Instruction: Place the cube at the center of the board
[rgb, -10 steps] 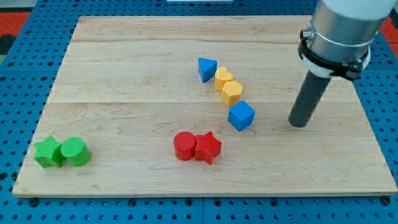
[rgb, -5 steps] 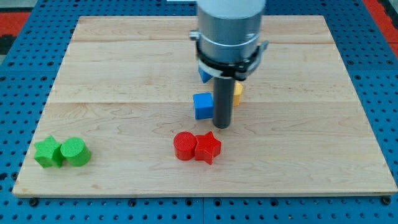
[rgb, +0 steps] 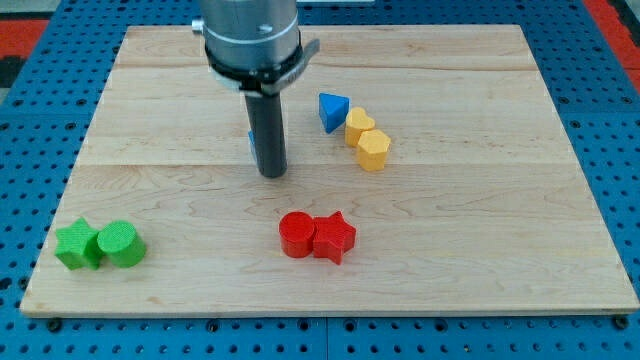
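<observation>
The blue cube (rgb: 251, 141) is almost wholly hidden behind my rod; only a thin blue sliver shows at the rod's left edge, left of the middle of the wooden board (rgb: 480, 200). My tip (rgb: 271, 174) rests on the board right at the cube's front-right side, seemingly touching it. A blue triangular block (rgb: 333, 110) lies to the right of the rod, towards the view's top.
Two yellow blocks (rgb: 359, 125) (rgb: 373, 150) sit in a row touching the blue triangle's right side. A red cylinder (rgb: 297, 234) and a red star (rgb: 335, 237) touch, below the tip. A green block (rgb: 77, 245) and a green cylinder (rgb: 121, 243) sit at bottom left.
My tip swept from the board's right side to left of centre, pushing the blue cube leftward with it, away from the yellow blocks. The other blocks stayed put.
</observation>
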